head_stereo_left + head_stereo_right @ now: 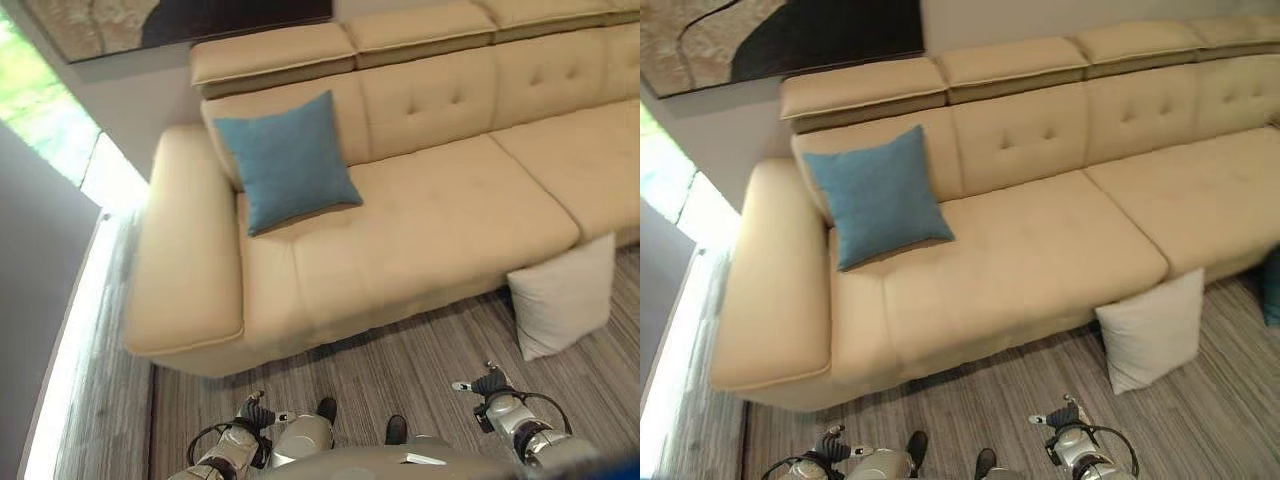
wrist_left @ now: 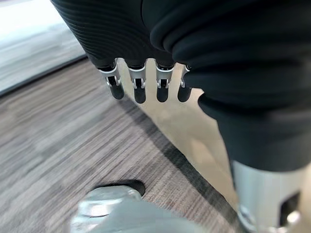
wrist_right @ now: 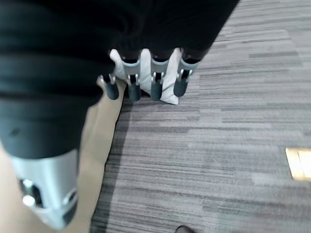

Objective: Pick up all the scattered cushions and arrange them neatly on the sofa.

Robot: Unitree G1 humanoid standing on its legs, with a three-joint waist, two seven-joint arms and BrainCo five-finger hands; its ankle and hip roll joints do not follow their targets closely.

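Blue cushion [image 1: 287, 160] leans upright against the sofa [image 1: 420, 220] back; white cushion [image 1: 1152, 330] stands on the floor [image 1: 400, 370] against its front, another teal edge [image 1: 1272, 288] beyond. Left hand [image 2: 146, 85] and right hand [image 3: 146, 82] hang relaxed, empty

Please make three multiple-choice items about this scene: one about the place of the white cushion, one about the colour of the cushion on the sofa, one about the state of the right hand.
1. Where is the white cushion?
A. on the seat
B. on the floor, against the sofa front
C. in a hand

2. What colour is the cushion on the sofa?
A. blue
B. red
C. green

3. The right hand is:
A. holding a cushion
B. open, empty
C. pressing the sofa

Answers: 1 B, it stands on the floor; 2 A, the blue cushion leans on the backrest; 3 B, fingers straight, holding nothing.
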